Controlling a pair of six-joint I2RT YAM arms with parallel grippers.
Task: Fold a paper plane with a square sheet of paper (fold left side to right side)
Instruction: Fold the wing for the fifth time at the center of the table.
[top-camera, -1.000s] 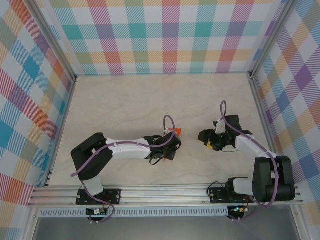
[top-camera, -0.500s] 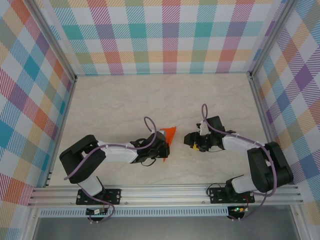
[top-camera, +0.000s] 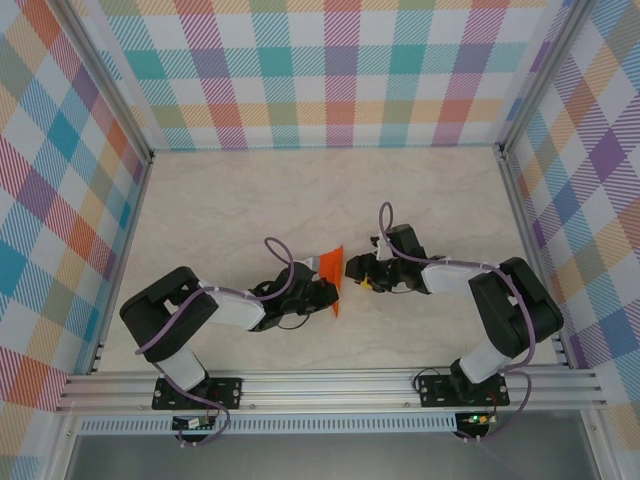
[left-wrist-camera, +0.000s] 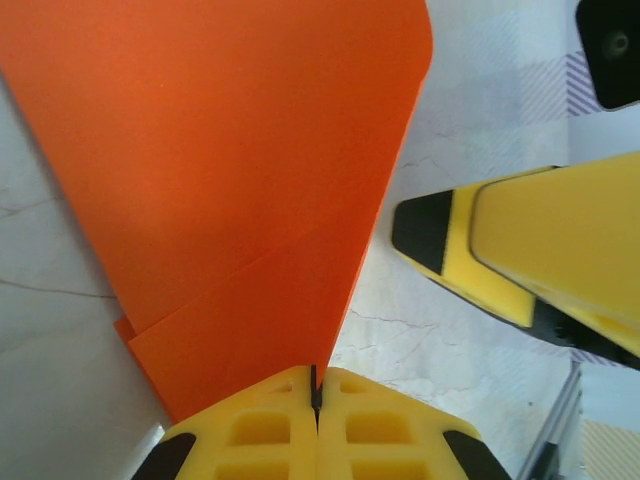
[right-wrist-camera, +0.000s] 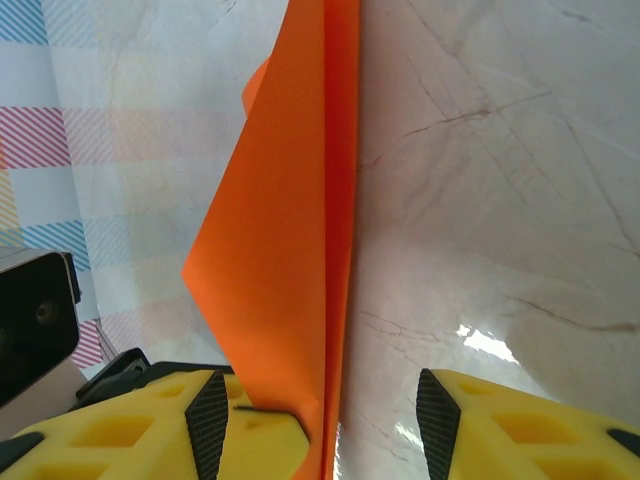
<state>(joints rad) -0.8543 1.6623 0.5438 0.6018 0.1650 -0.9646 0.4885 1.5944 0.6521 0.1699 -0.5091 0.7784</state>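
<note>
The bright orange folded sheet of paper (top-camera: 335, 275) stands mid-counter (top-camera: 250, 210), long axis running near to far. The left claw (left-wrist-camera: 315, 395) is clamped tight on its near end. The right claw (right-wrist-camera: 322, 400), just to the right, gapes half-wide just short of the paper's edge, not yet pinching.

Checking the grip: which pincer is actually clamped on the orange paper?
The left pincer, shut on the orange paper; the right pincer has its jaws apart just short of the paper's edge.

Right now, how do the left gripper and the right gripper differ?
The left gripper is shut, pinching the folded orange paper; the right gripper is open, the paper standing just beyond its fingertips. The left reaches in from the left, the right from the right. Both have yellow fingers.
</note>
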